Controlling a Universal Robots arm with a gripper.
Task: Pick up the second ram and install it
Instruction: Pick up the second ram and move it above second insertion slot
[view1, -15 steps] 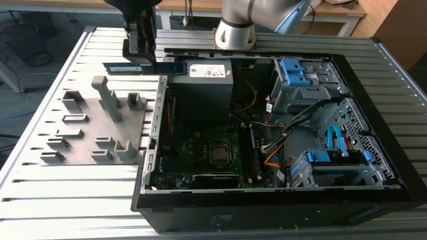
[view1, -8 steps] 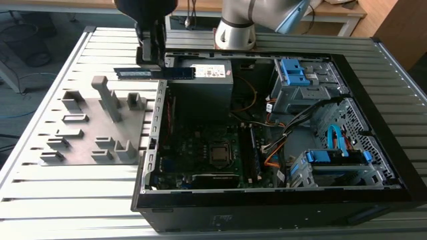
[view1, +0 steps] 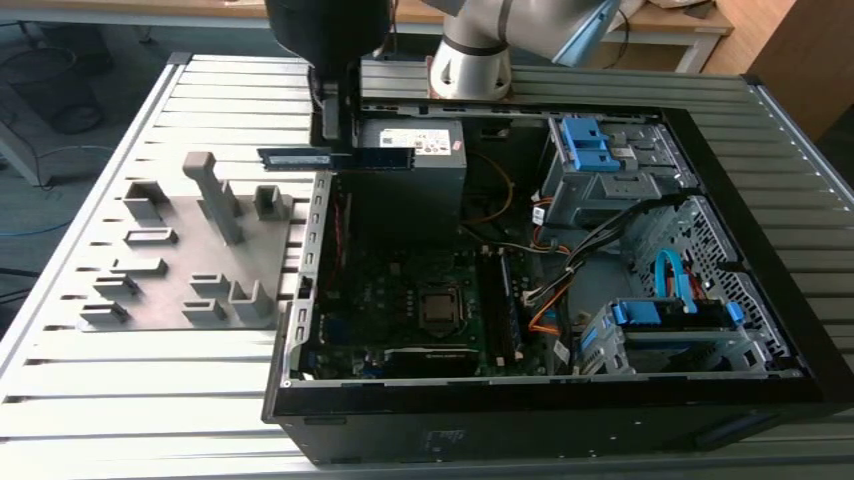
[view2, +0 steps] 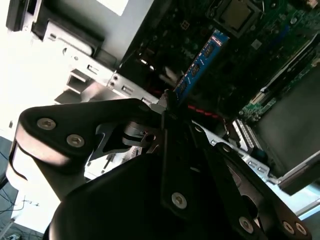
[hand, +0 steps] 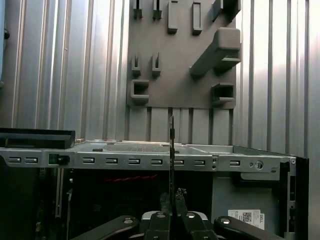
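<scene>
The second ram (view1: 296, 157) is a thin dark stick with a bluish label, held level above the back left rim of the open computer case (view1: 300, 300). My gripper (view1: 330, 140) is shut on it from above. In the second wrist view the ram (view2: 200, 65) juts out from between the fingertips (view2: 161, 104), with the motherboard and its processor socket (view2: 235, 12) beyond it. In the first wrist view the ram (hand: 171, 150) shows edge-on, rising from my closed fingers (hand: 164, 201) over the case wall (hand: 150, 161).
A grey holder plate (view1: 174, 250) with upright blocks lies on the slatted table at the exterior view's left of the case. Inside the case are the motherboard (view1: 400, 290), a power supply (view1: 414, 150), cables and blue drive brackets (view1: 587, 140).
</scene>
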